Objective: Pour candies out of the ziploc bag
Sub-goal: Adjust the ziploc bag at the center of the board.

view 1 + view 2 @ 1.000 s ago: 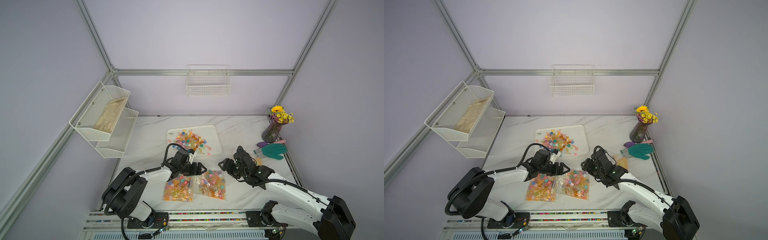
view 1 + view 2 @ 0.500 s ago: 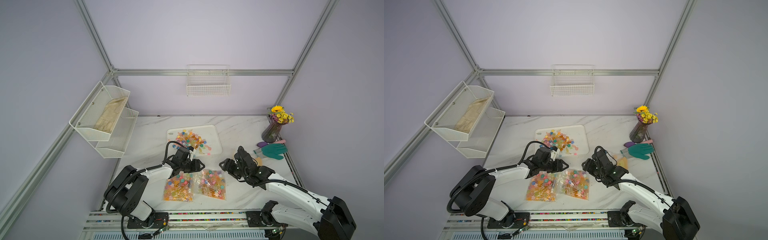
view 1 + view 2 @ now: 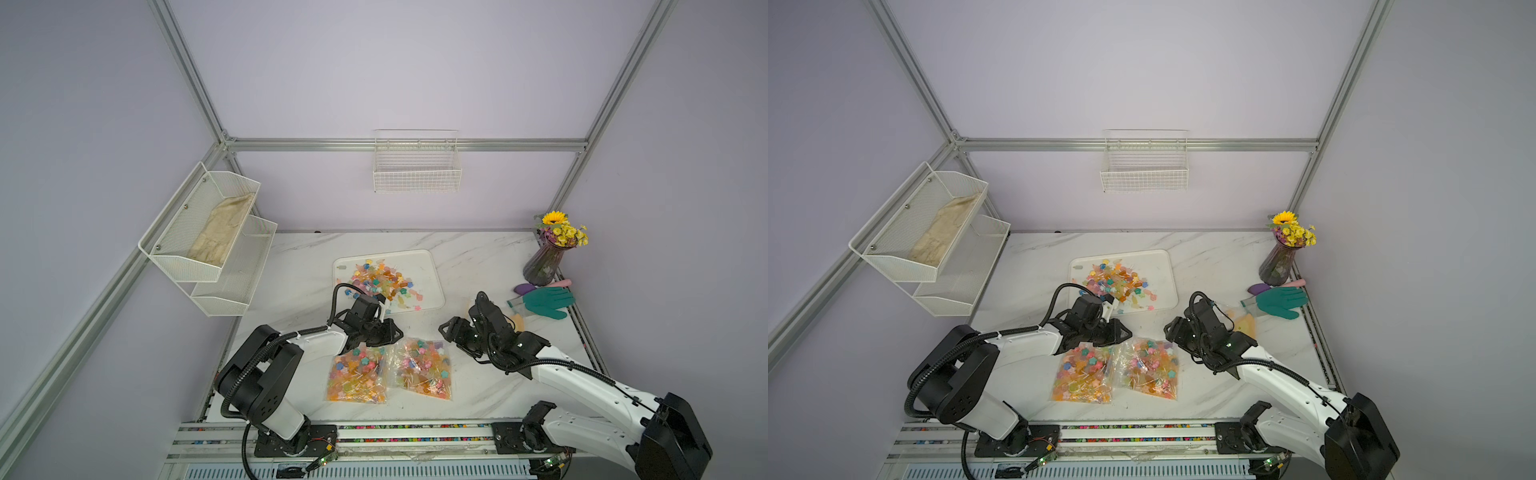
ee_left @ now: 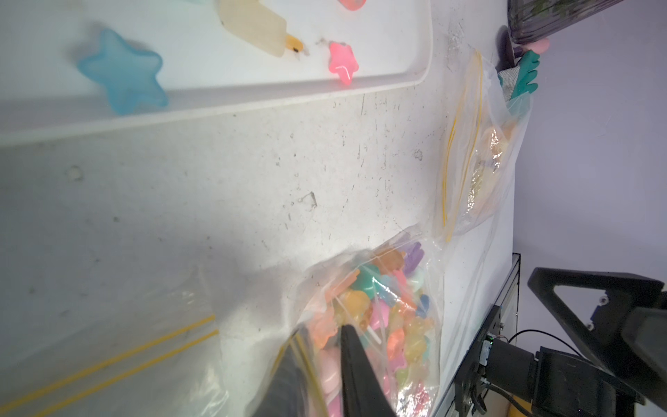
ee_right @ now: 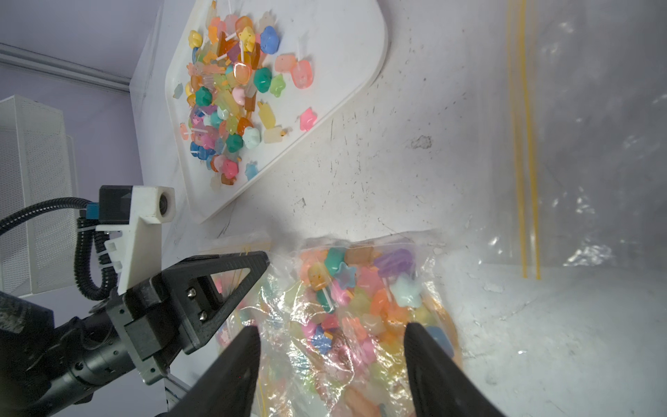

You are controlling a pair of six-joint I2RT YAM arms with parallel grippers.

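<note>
Two clear ziploc bags full of candies lie side by side near the table's front: a left bag (image 3: pixel 357 376) and a right bag (image 3: pixel 424 368). My left gripper (image 3: pixel 392 332) sits low at the right bag's far-left corner. In the left wrist view the left gripper (image 4: pixel 317 341) has its jaws pinched on that bag's yellow zip edge (image 4: pixel 306 357), one finger showing through the plastic. My right gripper (image 3: pixel 451 328) hovers at the same bag's far-right side. It is open in the right wrist view, where the right gripper (image 5: pixel 332 328) straddles the bag (image 5: pixel 361 289). More loose candies (image 3: pixel 380 280) lie on a white tray (image 3: pixel 428 266).
An empty ziploc bag (image 3: pixel 517 320) lies by the right arm, with a teal glove (image 3: pixel 546 301) and a vase of flowers (image 3: pixel 544 266) beyond it. Wire shelves (image 3: pixel 208 237) hang on the left wall, and a wire basket (image 3: pixel 415 166) hangs on the back wall.
The left gripper's jaws have closed from wide open onto the bag's zip edge, staying almost in place. The right arm has not moved.
</note>
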